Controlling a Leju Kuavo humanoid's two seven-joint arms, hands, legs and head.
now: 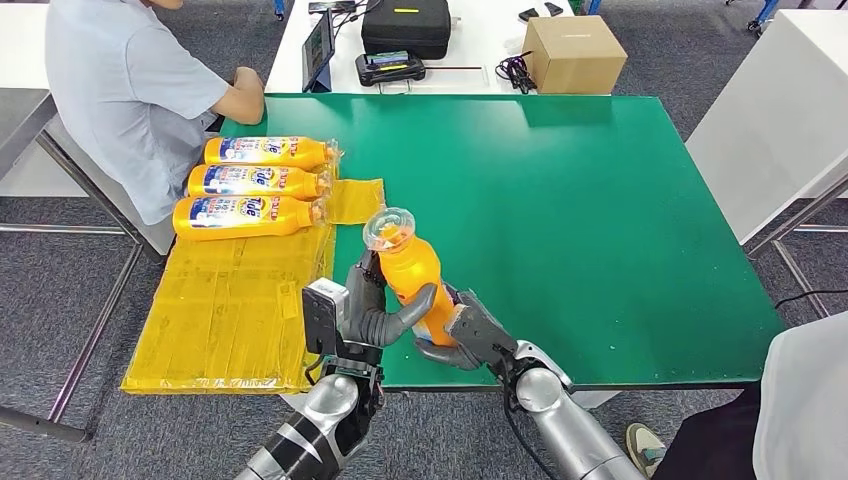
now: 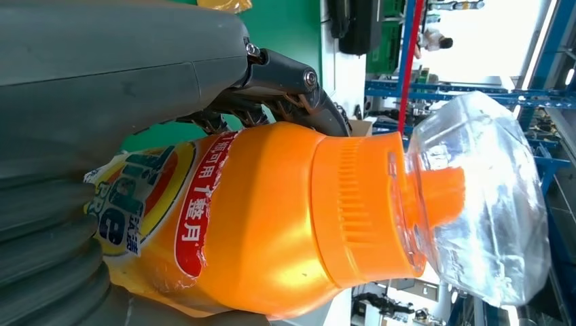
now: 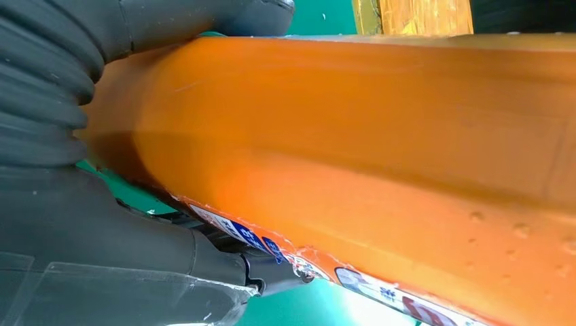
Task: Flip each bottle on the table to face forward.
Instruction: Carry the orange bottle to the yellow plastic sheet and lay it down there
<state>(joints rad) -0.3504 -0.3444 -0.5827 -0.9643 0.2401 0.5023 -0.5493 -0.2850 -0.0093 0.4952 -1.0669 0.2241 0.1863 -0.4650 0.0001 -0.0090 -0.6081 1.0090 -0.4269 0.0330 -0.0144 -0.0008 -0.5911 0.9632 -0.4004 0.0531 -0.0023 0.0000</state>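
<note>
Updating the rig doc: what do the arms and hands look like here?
Silver rounded arm shells with dark bands and black joints. Left hand and right hand are grey, with thick grey thumbs, darker fingers and ribbed grey covers. A black-and-silver camera box sits at the left wrist; a black cable runs by the right forearm.

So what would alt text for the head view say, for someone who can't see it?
Both robot hands, left hand and right hand, hold an orange bottle over a green table. Three labelled bottles lie side by side on yellow sheeting, beside a seated person.

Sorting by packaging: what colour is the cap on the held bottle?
Orange ribbed cap under a clear plastic cover, best seen in the left wrist view.
</note>
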